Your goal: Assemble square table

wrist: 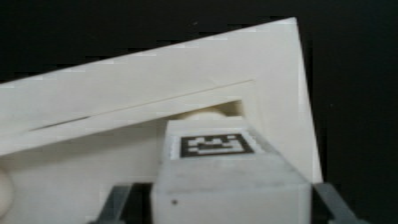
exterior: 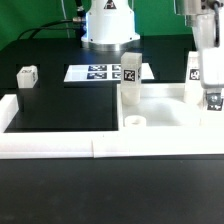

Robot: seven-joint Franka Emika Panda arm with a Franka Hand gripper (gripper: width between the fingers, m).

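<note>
The white square plate (exterior: 165, 108) lies against the front rail on the exterior view's right, with a round socket (exterior: 133, 121) at its near corner. One tagged leg (exterior: 130, 72) stands upright at its far left corner. Another tagged leg (exterior: 197, 68) shows right beside my arm. My gripper (exterior: 212, 99) hangs over the plate's right edge. In the wrist view my gripper (wrist: 222, 205) is shut on a white leg (wrist: 217, 165) with a tag on it. Beneath it lies a corner of the plate (wrist: 160, 90). A further small tagged leg (exterior: 27, 75) lies on the table at the far left.
The marker board (exterior: 100, 72) lies flat in front of the robot base (exterior: 108, 25). Long white border rails (exterior: 60, 147) run along the front and left of the black table. The wrist view shows dark table (wrist: 347, 100) beyond the plate's edge.
</note>
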